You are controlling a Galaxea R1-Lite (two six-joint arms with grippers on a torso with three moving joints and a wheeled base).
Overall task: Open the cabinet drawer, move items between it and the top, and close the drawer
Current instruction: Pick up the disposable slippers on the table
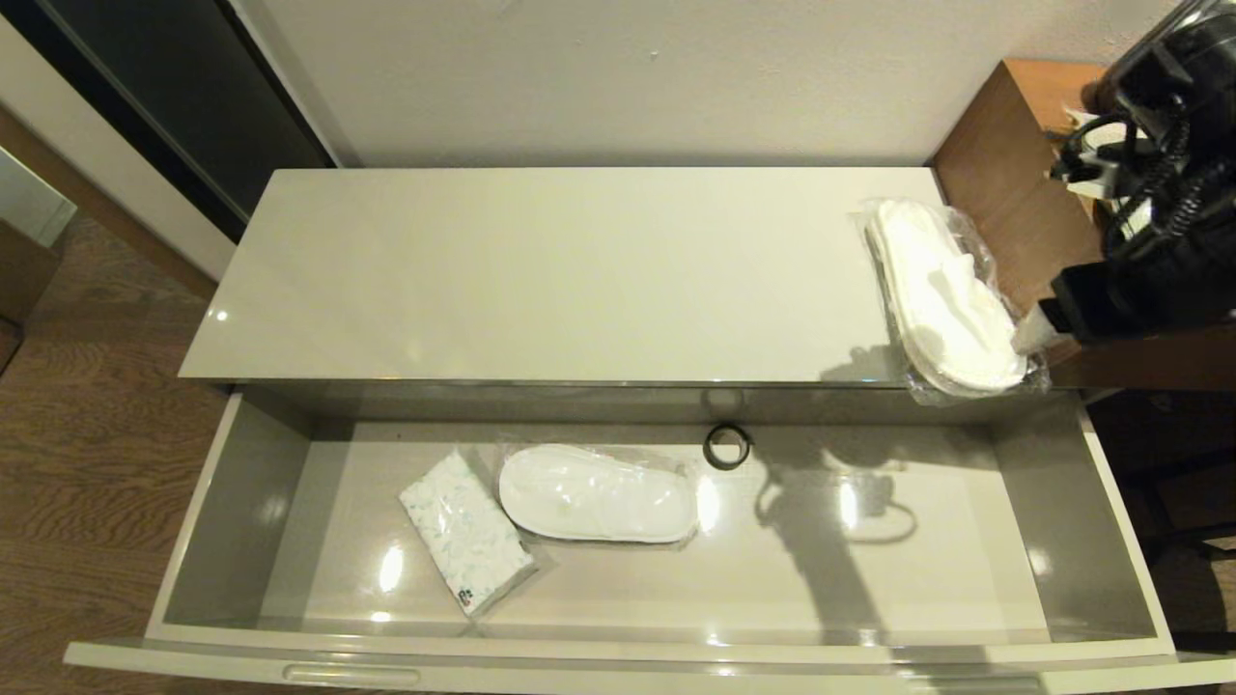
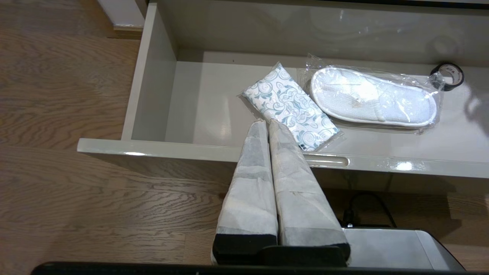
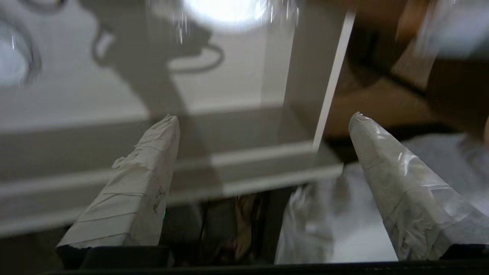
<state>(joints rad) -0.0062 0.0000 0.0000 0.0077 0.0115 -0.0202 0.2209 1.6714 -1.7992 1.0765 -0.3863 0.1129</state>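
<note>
On the top: one slipper pack at its right end.
In the cabinet drawer: tissue pack left, second slipper pack just beside it, tape ring behind right.

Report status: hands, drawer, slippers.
Left hand shut, empty, at the drawer front. Right hand open beside top slipper pack. Drawer open, second pack inside. Nothing blocking.
</note>
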